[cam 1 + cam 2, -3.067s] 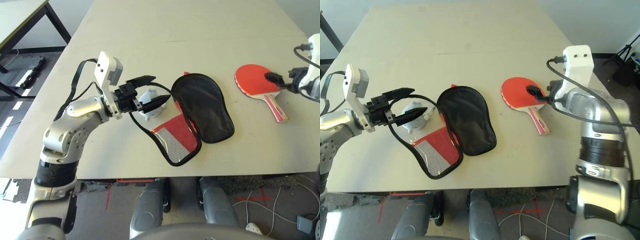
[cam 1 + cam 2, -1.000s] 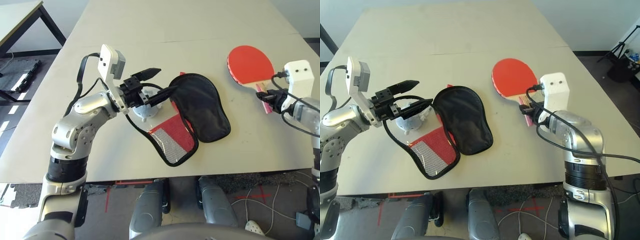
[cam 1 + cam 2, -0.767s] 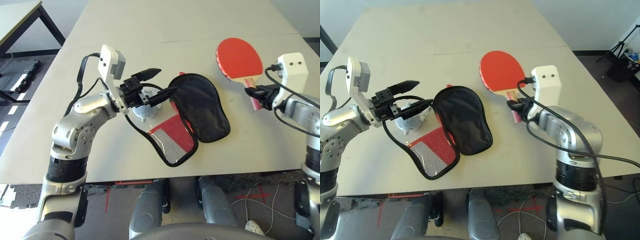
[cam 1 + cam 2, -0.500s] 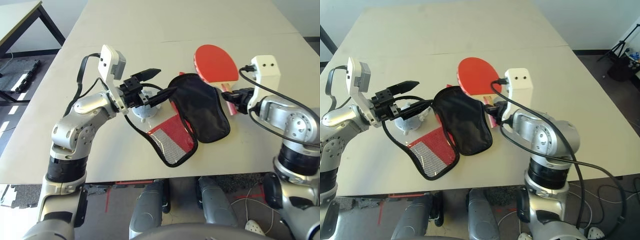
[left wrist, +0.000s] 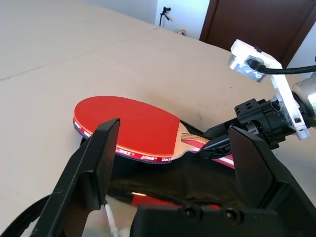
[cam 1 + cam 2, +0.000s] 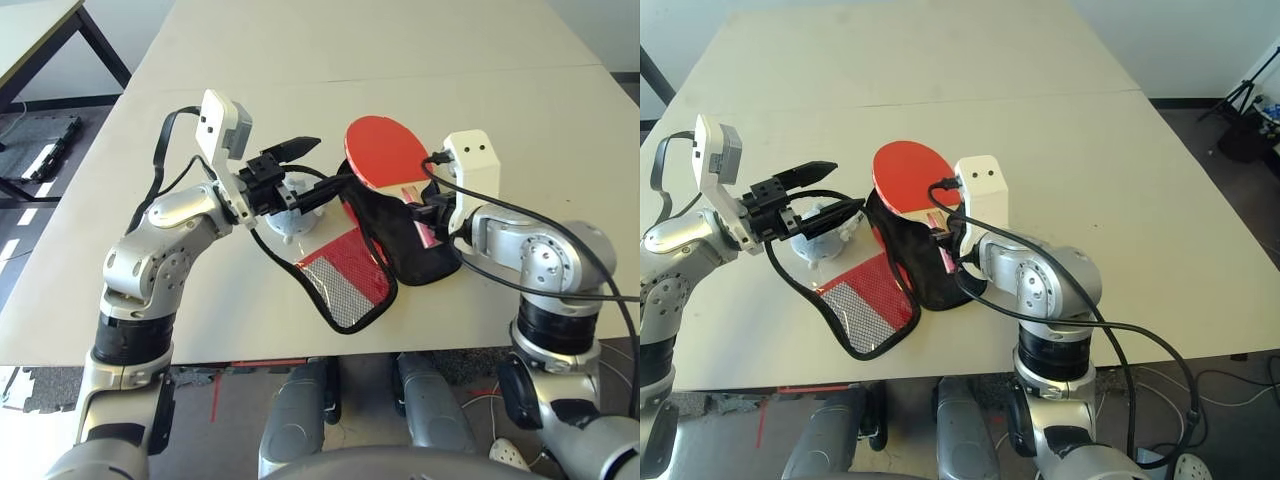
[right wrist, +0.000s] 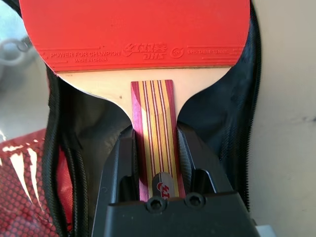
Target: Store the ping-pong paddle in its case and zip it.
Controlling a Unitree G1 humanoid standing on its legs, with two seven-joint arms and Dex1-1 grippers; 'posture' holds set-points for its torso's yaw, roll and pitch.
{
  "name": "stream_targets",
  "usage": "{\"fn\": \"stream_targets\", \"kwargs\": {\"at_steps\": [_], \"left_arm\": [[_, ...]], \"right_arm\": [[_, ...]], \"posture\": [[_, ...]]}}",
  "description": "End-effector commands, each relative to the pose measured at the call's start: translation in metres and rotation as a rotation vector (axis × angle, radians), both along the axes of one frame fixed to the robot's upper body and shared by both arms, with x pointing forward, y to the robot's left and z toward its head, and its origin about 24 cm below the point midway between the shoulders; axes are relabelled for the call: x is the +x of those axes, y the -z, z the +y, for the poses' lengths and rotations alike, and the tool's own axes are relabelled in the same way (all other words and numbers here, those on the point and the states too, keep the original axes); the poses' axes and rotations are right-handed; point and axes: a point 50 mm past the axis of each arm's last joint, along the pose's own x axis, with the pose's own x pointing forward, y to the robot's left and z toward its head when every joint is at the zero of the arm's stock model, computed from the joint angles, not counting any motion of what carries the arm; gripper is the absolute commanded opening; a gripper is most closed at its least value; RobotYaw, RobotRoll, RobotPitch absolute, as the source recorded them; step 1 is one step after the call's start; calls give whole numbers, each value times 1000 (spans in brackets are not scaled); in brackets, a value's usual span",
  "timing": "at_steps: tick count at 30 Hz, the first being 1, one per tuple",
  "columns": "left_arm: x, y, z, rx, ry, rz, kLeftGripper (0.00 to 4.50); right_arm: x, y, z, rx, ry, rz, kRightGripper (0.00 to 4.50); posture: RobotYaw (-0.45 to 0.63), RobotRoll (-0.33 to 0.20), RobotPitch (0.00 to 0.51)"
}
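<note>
While right end effector [image 7: 157, 163] clamps ping-pong paddle [image 6: 385, 152] by its handle, blade hovers over black lining | case [image 6: 395, 225] lies unzipped on worktop [image 6: 400, 60] | left end effector [image 6: 312, 165] spread wide, held empty above the worktop.

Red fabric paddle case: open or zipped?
Open. The red fabric paddle case lies unzipped, black lining up, its red mesh flap spread on the table.

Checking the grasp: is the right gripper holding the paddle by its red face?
No, the right gripper clamps the ping-pong paddle by its striped handle.
</note>
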Motion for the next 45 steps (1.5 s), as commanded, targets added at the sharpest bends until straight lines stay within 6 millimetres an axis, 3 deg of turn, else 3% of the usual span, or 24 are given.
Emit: {"fn": "stream_targets", "kwargs": {"at_steps": [1, 21, 30, 35, 37, 45], "left_arm": [[-3, 3, -1, 17, 3, 9, 4500], [-3, 8, -9, 9, 19, 25, 4500], [-4, 10, -10, 14, 23, 31, 4500], [-2, 10, -11, 13, 25, 27, 4500], [-1, 11, -11, 13, 26, 26, 4500], [0, 11, -10, 12, 24, 20, 4500]], "right_arm": [[-6, 12, 6, -12, -38, 73, 1094], [-19, 19, -8, -100, -44, 79, 1094], [-14, 16, -5, -36, 49, 65, 1094], [-13, 11, -8, -25, 0, 59, 1094], [-14, 9, -10, -13, -20, 60, 1843], [-20, 1, -22, -40, -76, 34, 4157]], "posture": [[-21, 0, 230], [-38, 0, 262], [-38, 0, 263], [-41, 0, 246], [-42, 0, 243], [-39, 0, 238]]}}
